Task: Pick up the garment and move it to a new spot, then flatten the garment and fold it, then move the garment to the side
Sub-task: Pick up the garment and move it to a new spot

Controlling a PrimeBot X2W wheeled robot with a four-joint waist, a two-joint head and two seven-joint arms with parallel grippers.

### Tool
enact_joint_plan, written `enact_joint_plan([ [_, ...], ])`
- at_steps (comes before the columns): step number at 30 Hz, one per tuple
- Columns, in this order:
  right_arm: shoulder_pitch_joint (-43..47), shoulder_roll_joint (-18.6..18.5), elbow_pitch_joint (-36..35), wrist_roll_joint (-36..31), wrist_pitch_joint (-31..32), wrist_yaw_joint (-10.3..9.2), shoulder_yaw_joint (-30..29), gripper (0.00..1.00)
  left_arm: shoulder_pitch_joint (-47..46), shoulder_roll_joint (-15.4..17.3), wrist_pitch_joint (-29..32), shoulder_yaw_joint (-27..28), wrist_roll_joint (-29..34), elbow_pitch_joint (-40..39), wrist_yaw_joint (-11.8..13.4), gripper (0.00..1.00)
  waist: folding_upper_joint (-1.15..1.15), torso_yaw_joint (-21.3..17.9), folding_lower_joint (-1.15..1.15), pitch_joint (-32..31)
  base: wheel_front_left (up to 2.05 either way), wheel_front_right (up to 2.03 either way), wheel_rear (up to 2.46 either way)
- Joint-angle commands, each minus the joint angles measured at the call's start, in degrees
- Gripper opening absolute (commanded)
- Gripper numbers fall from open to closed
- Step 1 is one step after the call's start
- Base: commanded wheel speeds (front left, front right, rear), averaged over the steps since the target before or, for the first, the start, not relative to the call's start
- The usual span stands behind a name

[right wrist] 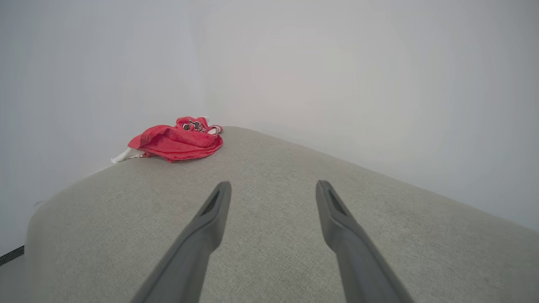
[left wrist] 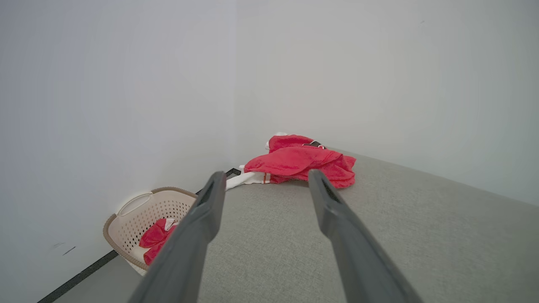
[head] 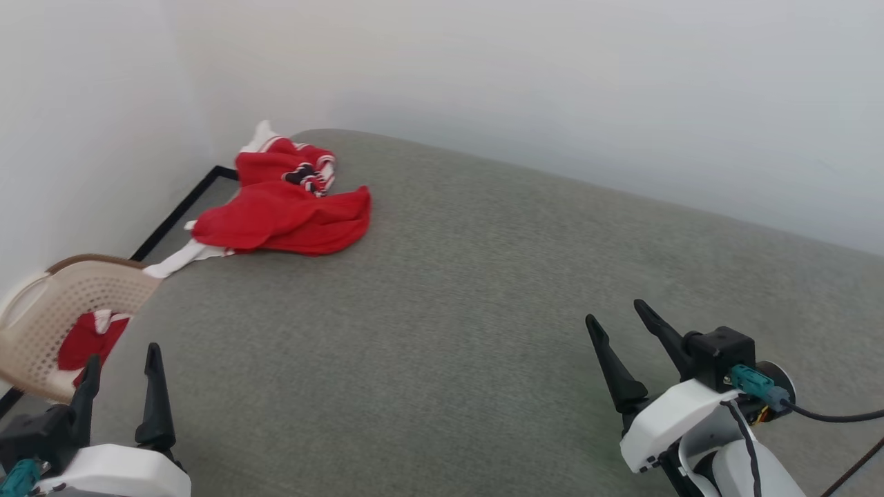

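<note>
While the left gripper [head: 123, 353] and right gripper [head: 615, 311] hang spread and empty, one crumpled garment [head: 283, 210] lies near one basket [head: 43, 314].

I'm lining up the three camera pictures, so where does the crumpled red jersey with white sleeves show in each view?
Head view: the crumpled red jersey with white sleeves lies upper left, at the grey fabric surface's far left corner.
Left wrist view: the jersey sits at centre.
Right wrist view: the jersey sits left of centre, above the middle.
Shared landmark: that rounded grey corner.
</note>
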Motion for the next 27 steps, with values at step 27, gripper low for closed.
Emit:
enact_joint_plan([
  [27,-0.73,0.38,0.2,-0.27,-0.51,0.0,-2.82,1.0,-4.29,-0.47,-1.3,0.64,-2.59,1.96,-0.57,1.0,0.0,2.88,0.0,2.6,0.0,0.0,0.0],
])
